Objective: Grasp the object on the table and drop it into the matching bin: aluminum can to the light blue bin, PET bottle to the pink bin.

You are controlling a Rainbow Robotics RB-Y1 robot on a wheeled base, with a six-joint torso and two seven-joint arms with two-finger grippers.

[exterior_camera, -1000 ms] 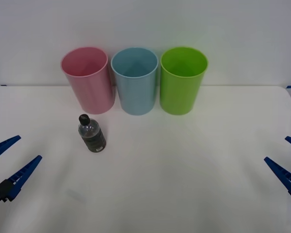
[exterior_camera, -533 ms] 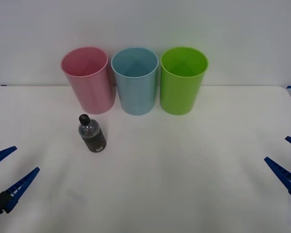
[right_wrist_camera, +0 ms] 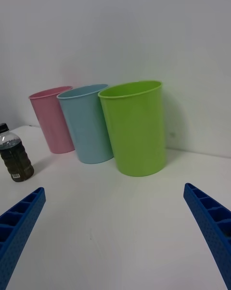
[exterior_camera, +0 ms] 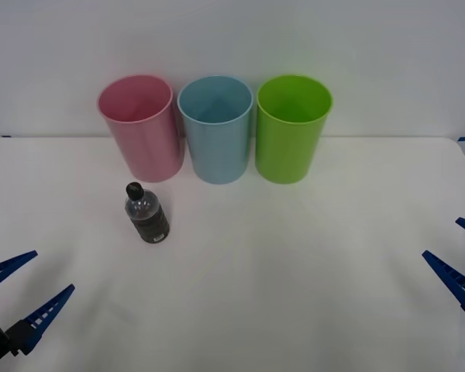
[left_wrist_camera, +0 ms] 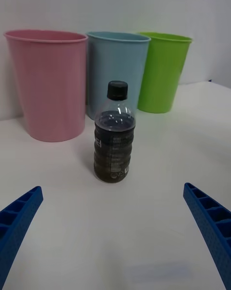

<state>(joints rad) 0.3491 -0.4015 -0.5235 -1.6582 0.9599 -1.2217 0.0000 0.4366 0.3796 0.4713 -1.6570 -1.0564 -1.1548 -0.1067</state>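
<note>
Standing upright on the worktop [exterior_camera: 294, 271] before the pink bin [exterior_camera: 139, 128], the PET bottle [exterior_camera: 146, 213] was framed by the left gripper [exterior_camera: 27, 291] — spread wide for grasping — while the right gripper [exterior_camera: 461, 263] was kept wide, well apart.

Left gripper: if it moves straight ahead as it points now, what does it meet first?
Most likely the PET bottle, upright ahead of the open jaws of the left gripper, with the pink bin behind; depth is uncertain.

Bright, even light — soft faint shadows, sharp focus, no glare
</note>
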